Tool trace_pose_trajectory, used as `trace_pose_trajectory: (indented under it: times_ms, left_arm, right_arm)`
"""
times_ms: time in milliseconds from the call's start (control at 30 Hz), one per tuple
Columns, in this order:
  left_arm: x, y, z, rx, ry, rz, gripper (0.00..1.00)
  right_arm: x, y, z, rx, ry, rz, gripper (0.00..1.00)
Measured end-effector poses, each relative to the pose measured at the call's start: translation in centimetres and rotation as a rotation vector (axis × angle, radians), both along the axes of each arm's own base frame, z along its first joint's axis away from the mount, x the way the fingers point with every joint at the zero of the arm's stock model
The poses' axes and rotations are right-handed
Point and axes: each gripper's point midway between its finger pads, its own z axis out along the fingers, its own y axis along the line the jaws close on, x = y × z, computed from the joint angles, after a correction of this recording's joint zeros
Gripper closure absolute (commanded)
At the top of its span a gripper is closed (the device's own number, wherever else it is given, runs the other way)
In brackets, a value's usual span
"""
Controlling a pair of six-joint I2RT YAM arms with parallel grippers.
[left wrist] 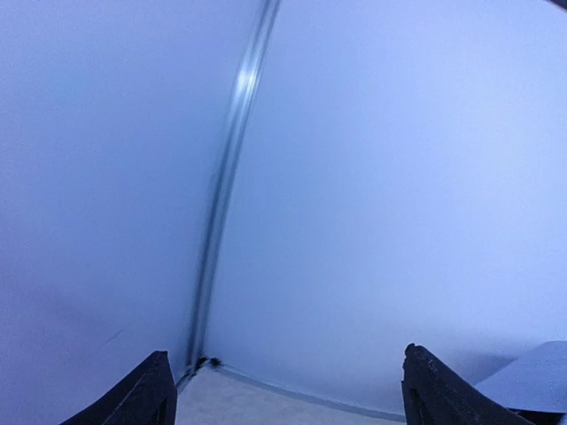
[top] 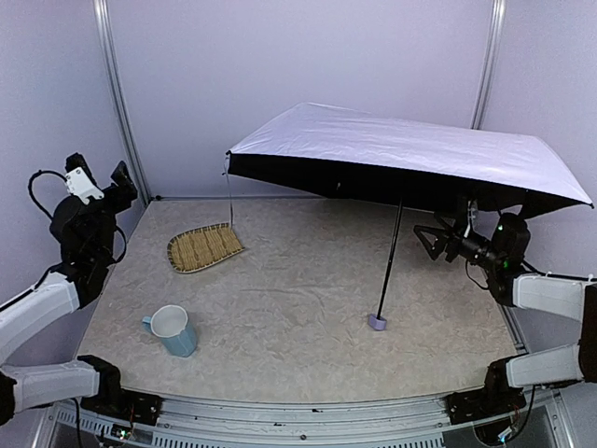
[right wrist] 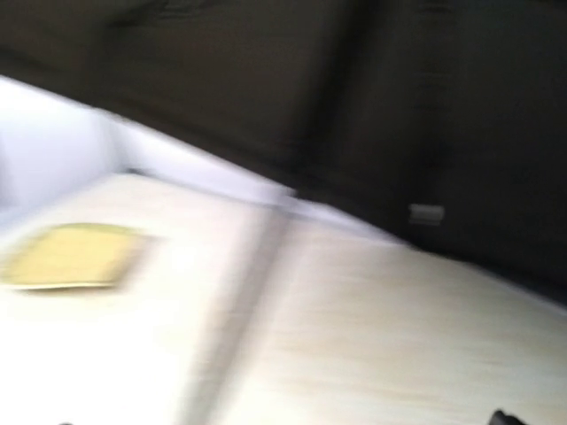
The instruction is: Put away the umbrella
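The umbrella stands open on the table, its pale lavender canopy (top: 410, 145) spread over the right half and tilted down to the right. Its thin black shaft (top: 391, 257) runs down to the small lavender handle knob (top: 377, 322), which rests on the table. My right gripper (top: 431, 241) is open and empty under the canopy, just right of the shaft and apart from it. Its blurred wrist view shows the black lining (right wrist: 354, 80) and the smeared shaft (right wrist: 235, 310). My left gripper (top: 101, 171) is open and empty, raised at the far left; its wrist view shows both fingers (left wrist: 142, 398) spread before the wall.
A woven straw tray (top: 205, 246) lies at the back left, and it shows as a yellow blur in the right wrist view (right wrist: 71, 257). A light blue mug (top: 173, 329) stands at the front left. Walls with metal posts (top: 117, 103) enclose the table.
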Motion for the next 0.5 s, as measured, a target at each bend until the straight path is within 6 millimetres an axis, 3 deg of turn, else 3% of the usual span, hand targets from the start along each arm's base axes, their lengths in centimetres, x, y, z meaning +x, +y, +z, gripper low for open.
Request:
trace_pose_trajectory:
  times_ms: [100, 233, 367, 500]
  left_arm:
    - [-2.8, -5.6, 4.0, -0.001, -0.091, -0.203, 0.19]
    - [-5.6, -12.2, 4.8, -0.004, -0.105, -0.439, 0.19]
    - [-7.3, -20.0, 2.1, 0.040, -0.017, -0.663, 0.19]
    - [-8.8, -26.9, -3.0, 0.130, 0.109, -0.834, 0.18]
  right_arm:
    - [-1.5, 3.2, 0.9, 0.051, 0.027, 0.144, 0.02]
    - [-0.6, 4.5, 1.6, 0.120, 0.062, 0.167, 0.11]
    - [2.3, 4.1, 0.4, 0.165, 0.147, 0.098, 0.20]
    - [4.6, 4.4, -0.4, 0.204, 0.207, 0.081, 0.30]
